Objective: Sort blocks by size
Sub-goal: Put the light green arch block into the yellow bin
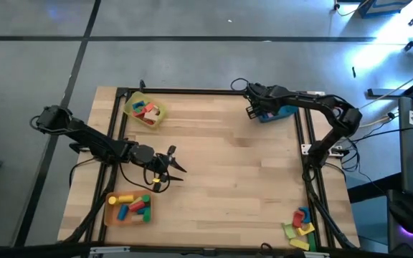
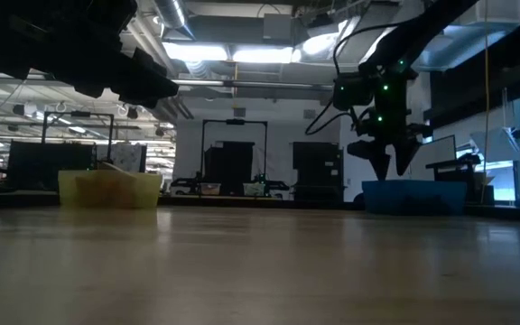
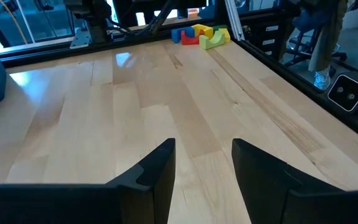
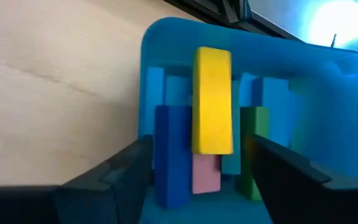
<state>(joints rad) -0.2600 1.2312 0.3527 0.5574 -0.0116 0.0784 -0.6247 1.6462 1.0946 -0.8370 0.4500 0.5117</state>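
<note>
The wooden table (image 1: 221, 165) carries three trays. The right gripper (image 1: 253, 109) hangs over the blue tray (image 4: 166, 43), fingers spread, gripping nothing; a yellow bar (image 4: 212, 99) lies below on blue, pink and green blocks, partly hidden. The left gripper (image 3: 202, 171) hovers parted and empty near the orange tray (image 1: 127, 209). Unsorted blocks (image 1: 300, 228) sit at the table's near right corner.

One tray (image 1: 146, 110) stands at the far left corner of the table (image 1: 221, 172), with blocks (image 1: 145, 110) in it. A second tray (image 1: 128, 209) is at the near left corner, also holding blocks. A third tray (image 1: 274, 113) is at the far right, under the right gripper (image 1: 253, 111), with bars (image 4: 211, 99) lying inside. A loose pile (image 1: 300, 228) lies at the near right corner. The left gripper (image 1: 172, 166) is over the left part of the table, between the two left trays.
</note>
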